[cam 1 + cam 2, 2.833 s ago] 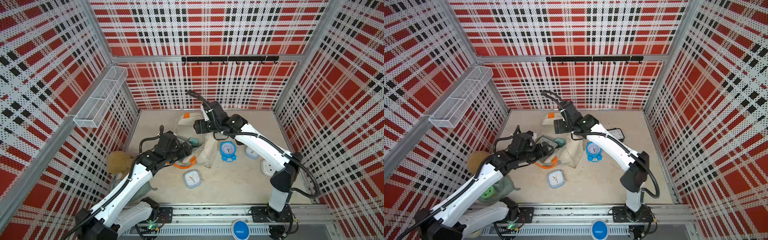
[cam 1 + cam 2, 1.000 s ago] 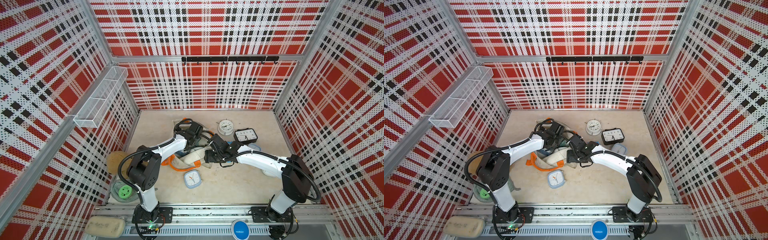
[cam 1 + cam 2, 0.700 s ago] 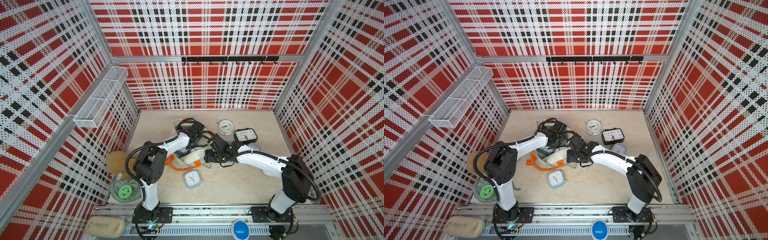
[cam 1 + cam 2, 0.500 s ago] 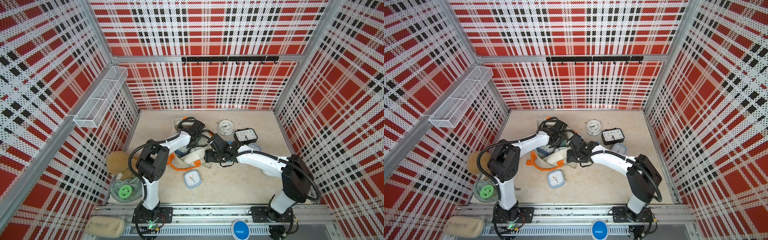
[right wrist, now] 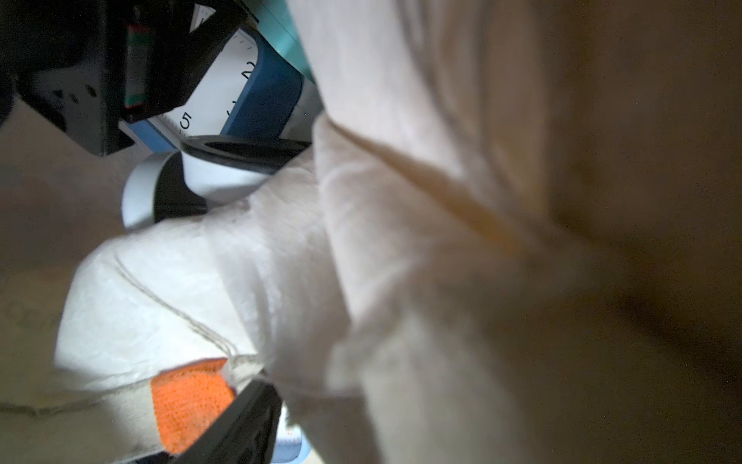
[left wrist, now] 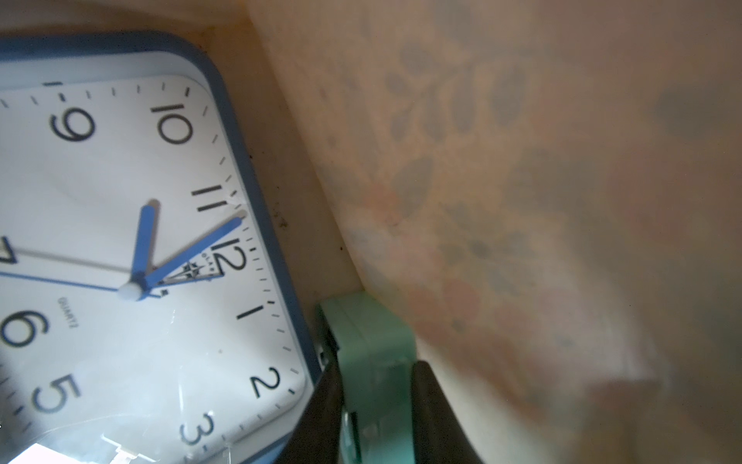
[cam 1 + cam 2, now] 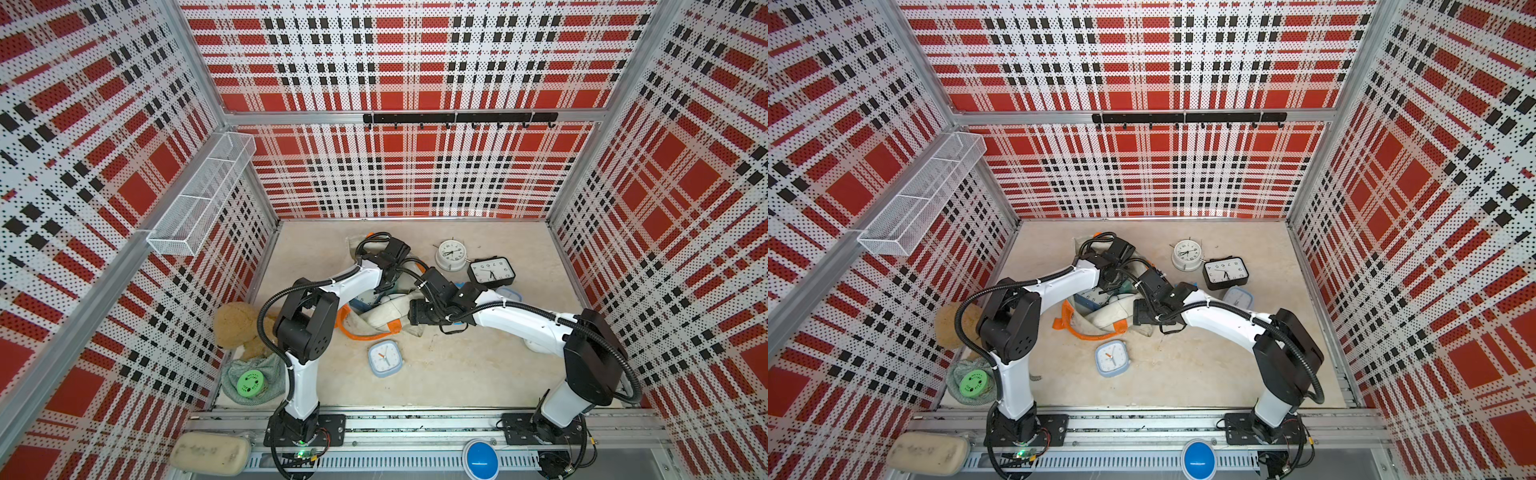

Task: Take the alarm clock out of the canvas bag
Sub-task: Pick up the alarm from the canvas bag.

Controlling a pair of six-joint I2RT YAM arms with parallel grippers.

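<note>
Pinches, with the left gripper (image 6: 373, 363), the edge of what looks like a mint-green plastic alarm clock (image 6: 369, 329) — black fingers (image 6: 321, 401) pressed to both its flanks, judged a grasp fit for drawing it out. Works deep inside the soft cream canvas bag with orange handles (image 7: 384, 316), just beside a second, dark-blue-framed square clock with a white face (image 6: 120, 241). Bends the left wrist down into the bag's mouth, forearm stretched toward two o'clock from a raised elbow.

Sets the right gripper (image 7: 415, 312) at the cloth's three o'clock edge, probably to keep the soft mouth from collapsing or dragging along. Cannot tell whether clenched on canvas or loose — shows only one finger (image 5: 241, 422) beside an orange patch. Reaches low toward ten o'clock with the right forearm.

Leaves the bag lying mid-table, with a pale-blue square clock (image 7: 384, 358) out on the surface at its six o'clock.
</note>
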